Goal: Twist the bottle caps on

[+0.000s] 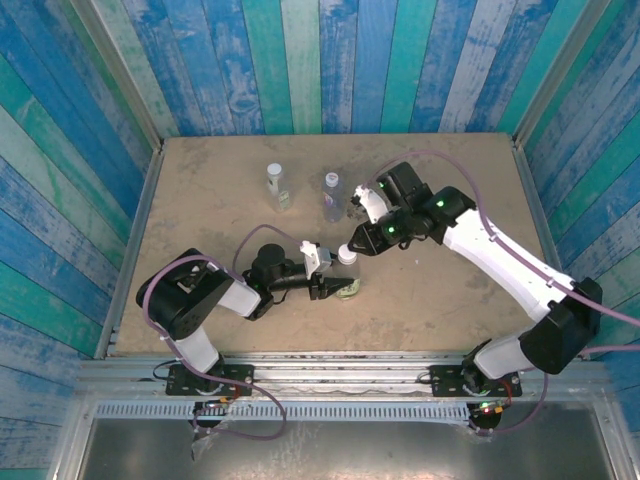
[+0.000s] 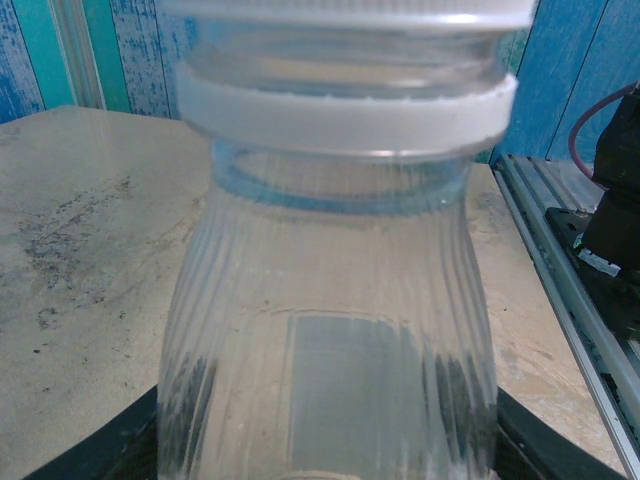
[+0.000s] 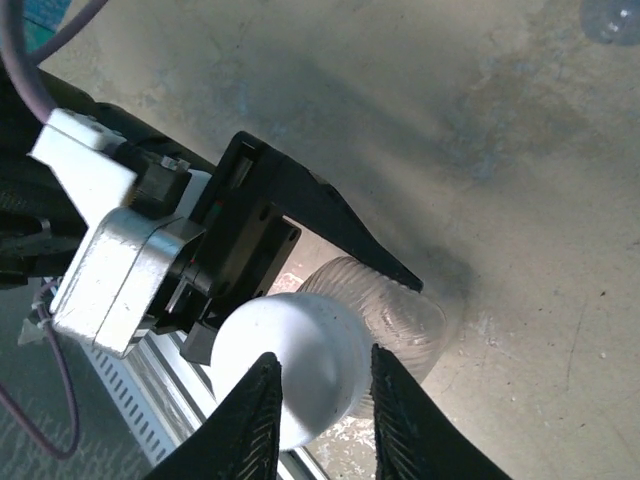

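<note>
Starting at the right end effector (image 3: 322,360), we find its two ribbed fingers (image 3: 255,420) set either side of the white cap (image 3: 290,375), coming down on it from above. They sit very close to its rim, but we cannot tell whether they truly pinch it. Under the cap stands the clear ribbed bottle (image 2: 330,330), upright on the surface (image 1: 440,300) near the front middle, with a greenish label at its foot in the top view. The left end effector (image 1: 337,289) is clenched on the bottle's lower body from the side, dark fingers flanking the plastic, so the bottle is braced against turning.

We judge the step in hand to be the screwing itself: cap on the neck, one arm holding, the other placed to twist. In the left wrist view a band of bare thread shows between the cap's lower edge and the white collar (image 2: 345,110) on the neck, so we think the cap is not seated.

The next move, as we read it, calls for a firm squeeze on the cap and a turn about the bottle's axis with light downward pressure. The risks are fingers slipping on the smooth cap, or a crossed thread.

A second bottle (image 1: 276,185) and a third bottle (image 1: 331,195) stand upright near each other at the back; both are capped in white.
</note>
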